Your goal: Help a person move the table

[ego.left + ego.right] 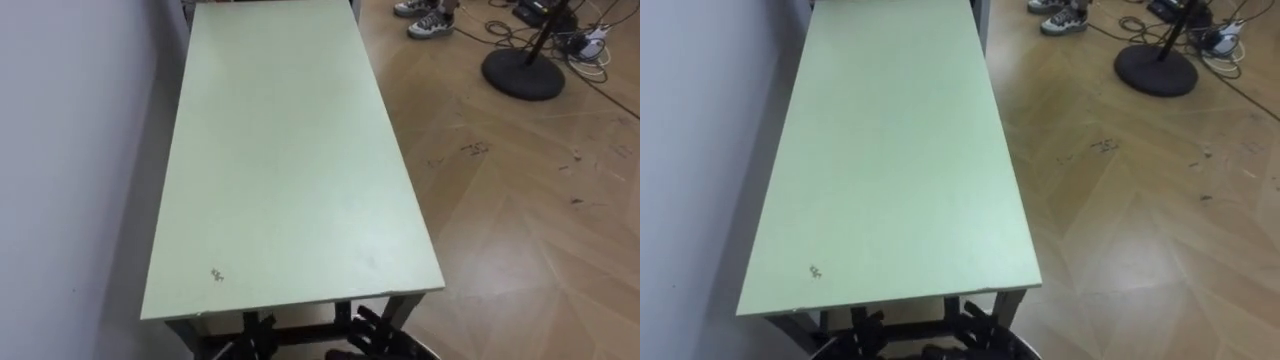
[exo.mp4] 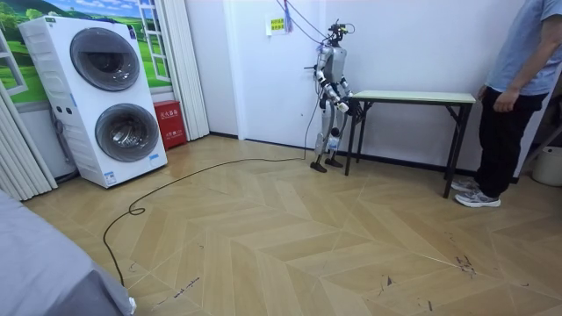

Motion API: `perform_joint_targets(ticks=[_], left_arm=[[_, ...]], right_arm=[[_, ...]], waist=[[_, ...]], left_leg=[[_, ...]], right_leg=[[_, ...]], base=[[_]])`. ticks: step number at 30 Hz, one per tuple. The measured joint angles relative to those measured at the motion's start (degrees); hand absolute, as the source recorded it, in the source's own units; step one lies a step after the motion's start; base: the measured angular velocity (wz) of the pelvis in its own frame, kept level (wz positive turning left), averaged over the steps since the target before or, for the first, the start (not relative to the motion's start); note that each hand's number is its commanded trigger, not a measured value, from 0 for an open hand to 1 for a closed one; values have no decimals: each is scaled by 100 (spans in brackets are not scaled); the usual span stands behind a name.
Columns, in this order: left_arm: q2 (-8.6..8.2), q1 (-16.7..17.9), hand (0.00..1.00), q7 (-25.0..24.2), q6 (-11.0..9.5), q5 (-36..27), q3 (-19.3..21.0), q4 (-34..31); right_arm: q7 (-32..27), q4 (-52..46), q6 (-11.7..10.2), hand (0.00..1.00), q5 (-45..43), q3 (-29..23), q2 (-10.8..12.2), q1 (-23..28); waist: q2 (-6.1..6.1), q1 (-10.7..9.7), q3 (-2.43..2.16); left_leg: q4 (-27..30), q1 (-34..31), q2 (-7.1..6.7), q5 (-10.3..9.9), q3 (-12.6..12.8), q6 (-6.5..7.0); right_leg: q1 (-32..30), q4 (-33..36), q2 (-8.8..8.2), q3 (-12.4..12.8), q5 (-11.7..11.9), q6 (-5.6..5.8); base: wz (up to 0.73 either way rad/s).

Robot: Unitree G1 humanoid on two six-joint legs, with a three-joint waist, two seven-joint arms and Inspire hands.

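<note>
The long table with a pale green top and dark legs stands lengthwise along a white wall. I stand at its near short end. My left hand and right hand show as dark fingers just under the near edge, by the frame; their grip is hidden. A person stands at the far end of the table with an arm hanging beside it, not touching the top. The person's shoes show past the far end.
A black round stand base and loose cables lie on the wood floor to the far right. A stacked washer and dryer and a red box stand at the room view's left.
</note>
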Motion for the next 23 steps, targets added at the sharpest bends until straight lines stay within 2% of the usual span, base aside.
perform_joint_targets(ticks=[3,5,11,17,21,23], left_arm=[[-8,-37,0,3,-72,100,77,268],[-39,-138,0,9,-231,135,105,622],[-60,-254,0,224,-243,202,420,1455],[-116,-239,0,523,-269,267,527,1966],[-272,-238,0,702,-433,394,883,2243],[-320,-191,0,759,-466,762,1130,2280]], right_arm=[[-103,315,-7,0,-393,-192,-35,-32],[-161,800,-10,0,-558,-257,-31,-183],[-406,1333,-66,0,-824,-326,-17,-243],[-845,2136,-162,0,-806,-324,11,-363],[-939,2671,-177,0,-806,-556,108,-333],[-940,2775,-192,0,-827,-796,195,-330]], waist=[[14,1,-5],[47,8,-24],[64,3,-37],[48,1,-23],[2,6,0],[-5,-9,3]], left_leg=[[8,5,7,-24,-1,-5],[-6,31,7,-28,0,-4],[-15,67,21,-36,21,-17],[-20,110,21,-43,-15,-21],[-29,192,21,-59,-28,-42],[-29,197,40,-59,-29,-59]], right_leg=[[15,-6,2,-51,0,0],[25,-6,1,-78,0,0],[48,-5,7,-82,-2,-3],[118,-30,16,-76,-2,-4],[240,-118,36,-44,-1,-8],[242,-112,54,-41,-1,-11]], base=[[0],[0],[-2],[3],[2],[0]])
